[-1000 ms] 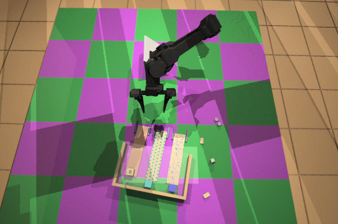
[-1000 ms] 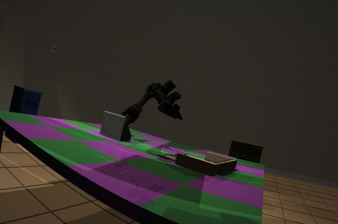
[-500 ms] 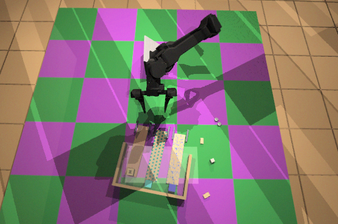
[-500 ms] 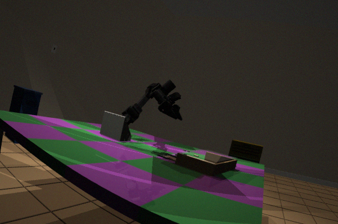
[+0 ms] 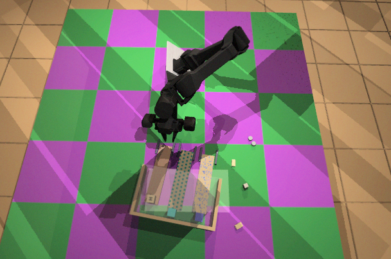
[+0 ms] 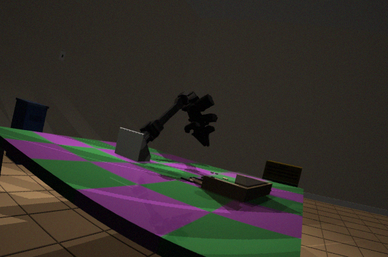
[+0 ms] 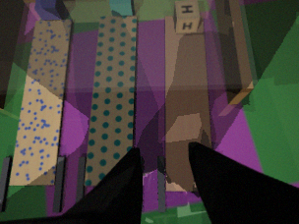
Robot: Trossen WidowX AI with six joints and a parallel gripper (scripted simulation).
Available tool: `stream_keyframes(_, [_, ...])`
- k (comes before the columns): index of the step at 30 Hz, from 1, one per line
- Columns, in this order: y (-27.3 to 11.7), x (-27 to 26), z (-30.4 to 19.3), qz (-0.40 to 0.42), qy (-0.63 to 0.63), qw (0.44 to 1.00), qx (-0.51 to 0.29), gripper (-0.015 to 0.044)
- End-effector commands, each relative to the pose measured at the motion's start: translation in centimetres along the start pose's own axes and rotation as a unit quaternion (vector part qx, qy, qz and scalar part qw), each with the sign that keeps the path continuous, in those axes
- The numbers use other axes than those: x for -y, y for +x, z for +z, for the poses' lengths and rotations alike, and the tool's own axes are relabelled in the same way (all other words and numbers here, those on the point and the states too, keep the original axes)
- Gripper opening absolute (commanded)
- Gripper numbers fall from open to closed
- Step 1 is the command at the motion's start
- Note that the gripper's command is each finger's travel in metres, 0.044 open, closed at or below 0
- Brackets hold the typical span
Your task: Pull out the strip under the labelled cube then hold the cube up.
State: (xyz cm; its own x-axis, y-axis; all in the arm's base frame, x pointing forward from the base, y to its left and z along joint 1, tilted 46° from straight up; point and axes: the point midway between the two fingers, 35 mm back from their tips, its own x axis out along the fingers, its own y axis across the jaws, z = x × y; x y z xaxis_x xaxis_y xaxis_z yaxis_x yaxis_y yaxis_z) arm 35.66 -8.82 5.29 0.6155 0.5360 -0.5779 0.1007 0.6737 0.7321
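The cube labelled H (image 5: 150, 198) (image 7: 187, 17) rests on the far end of the plain tan strip (image 5: 157, 181) (image 7: 187, 74). A teal-dotted strip (image 5: 181, 178) (image 7: 113, 98) lies beside it, with a teal cube (image 5: 172, 213) (image 7: 121, 6) at its far end. A blue-speckled strip (image 5: 205, 178) (image 7: 41, 98) is the third, with a blue cube (image 5: 199, 216) (image 7: 51, 9) at its far end. My gripper (image 5: 170, 141) (image 6: 207, 145) (image 7: 164, 152) is partly open and empty, pointing down above the table near the plain strip's near end.
A low wooden wall (image 5: 173, 221) (image 6: 223, 187) (image 7: 238, 54) encloses the strips on three sides. A see-through panel (image 5: 223, 176) covers their middle. Thin grey rails (image 5: 216, 157) (image 7: 60, 184) flank the near ends. Several small blocks and discs, including a tan block (image 5: 233, 162), lie right of the enclosure.
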Motion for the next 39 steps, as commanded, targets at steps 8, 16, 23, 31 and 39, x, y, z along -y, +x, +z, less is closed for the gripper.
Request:
stream_keyframes(8, [6.8, 3.7, -3.1, -0.032, 0.046, 0.954, -0.293, 0.0000])
stream_keyframes(16, [7.2, 3.8, -3.4, -0.031, 0.049, 0.947, -0.317, 0.0000])
stream_keyframes(23, [7.4, 3.6, -3.4, -0.031, 0.049, 0.947, -0.317, 0.0000])
stream_keyframes(31, [8.5, 3.6, -4.0, -0.032, 0.049, 0.947, -0.317, 0.0000])
stream_keyframes(39, [9.6, 3.7, -4.8, -0.032, 0.049, 0.947, -0.317, 0.0000])
